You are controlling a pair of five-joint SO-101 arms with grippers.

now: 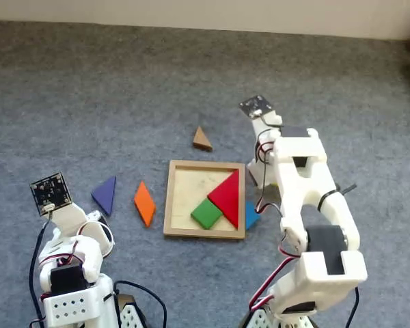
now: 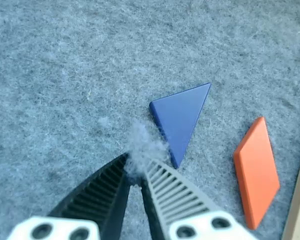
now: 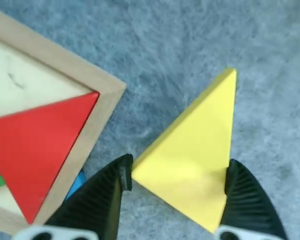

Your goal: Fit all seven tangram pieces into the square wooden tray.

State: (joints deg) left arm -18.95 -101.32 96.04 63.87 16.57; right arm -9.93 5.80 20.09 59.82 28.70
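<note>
Right pincer grasps yellow triangle just beside tray, which holds red triangle and green square. Left pincer clenched on nothing, near dark blue triangle.

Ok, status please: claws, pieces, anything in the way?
Left claw shut, near blue triangle. Right claw clamps yellow triangle beside tray. Red triangle, green square in tray. Light-blue piece lies at tray's rim nearby.
</note>
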